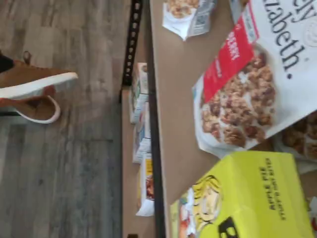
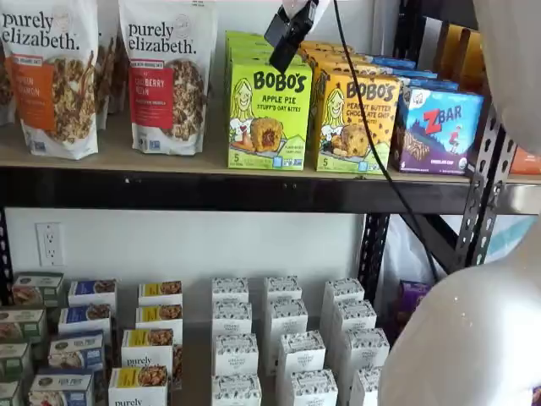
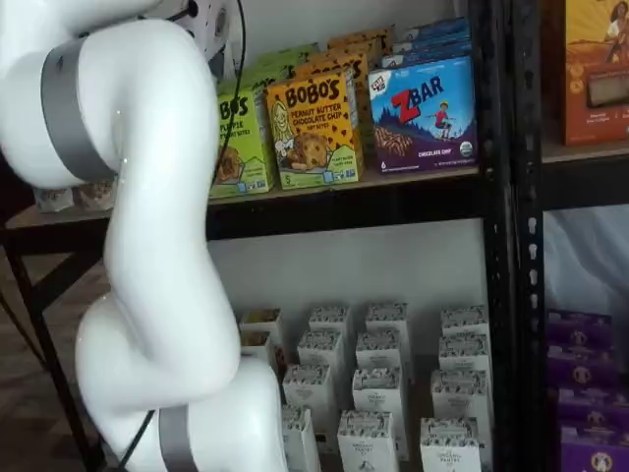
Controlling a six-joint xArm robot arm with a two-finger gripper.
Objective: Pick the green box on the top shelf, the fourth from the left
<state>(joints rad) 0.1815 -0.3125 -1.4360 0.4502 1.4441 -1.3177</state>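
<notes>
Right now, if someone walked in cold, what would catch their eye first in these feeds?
Probably the lime-green box, bright on the top shelf between a purely elizabeth granola bag and the orange-yellow Bobo's box. Just above it the black claw hangs from the top edge; its fingers show no clear gap, so open or shut is unclear. In a shelf view the white arm blocks much of the shelving.

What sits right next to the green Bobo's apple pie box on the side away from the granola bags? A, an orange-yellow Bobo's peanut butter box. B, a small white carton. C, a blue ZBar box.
A: the green box stands beside the orange-yellow Bobo's peanut butter box.
</notes>
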